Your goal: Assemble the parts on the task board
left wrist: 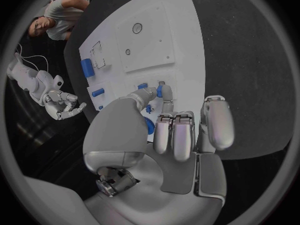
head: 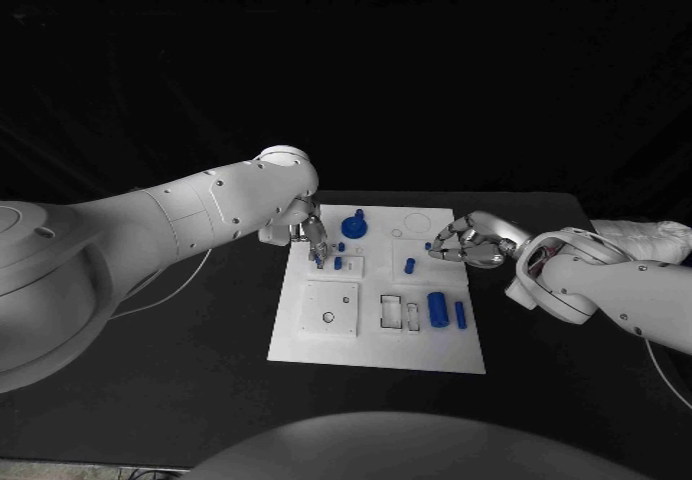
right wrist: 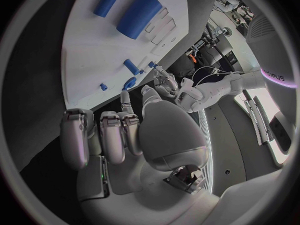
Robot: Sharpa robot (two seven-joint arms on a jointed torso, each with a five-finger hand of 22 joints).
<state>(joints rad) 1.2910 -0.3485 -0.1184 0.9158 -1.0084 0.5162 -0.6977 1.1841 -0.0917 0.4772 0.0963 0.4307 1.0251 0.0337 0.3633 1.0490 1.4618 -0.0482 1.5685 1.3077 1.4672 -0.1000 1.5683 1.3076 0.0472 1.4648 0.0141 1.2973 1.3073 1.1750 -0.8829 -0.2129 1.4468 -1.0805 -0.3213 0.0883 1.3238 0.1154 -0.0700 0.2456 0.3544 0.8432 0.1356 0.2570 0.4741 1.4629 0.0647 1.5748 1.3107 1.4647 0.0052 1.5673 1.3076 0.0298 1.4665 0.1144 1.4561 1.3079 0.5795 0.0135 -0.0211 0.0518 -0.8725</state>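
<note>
While left hand [head: 306,228] fingers pinch small blue peg [head: 319,263] over task board [head: 375,352], right hand [head: 469,242] hovers empty, fingers loosely curled, at board's right edge.

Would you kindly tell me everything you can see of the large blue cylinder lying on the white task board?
The large blue cylinder is a smooth, matte, plastic-looking piece with flat ends, the thickest of the blue parts. It lies on its side on the white task board, toward the edge nearer the robot, its long axis pointing away from the robot. A thinner blue rod lies parallel beside it, and a rectangular slot sits on its other side. Neither hand touches it; the right wrist view shows it too.
</note>
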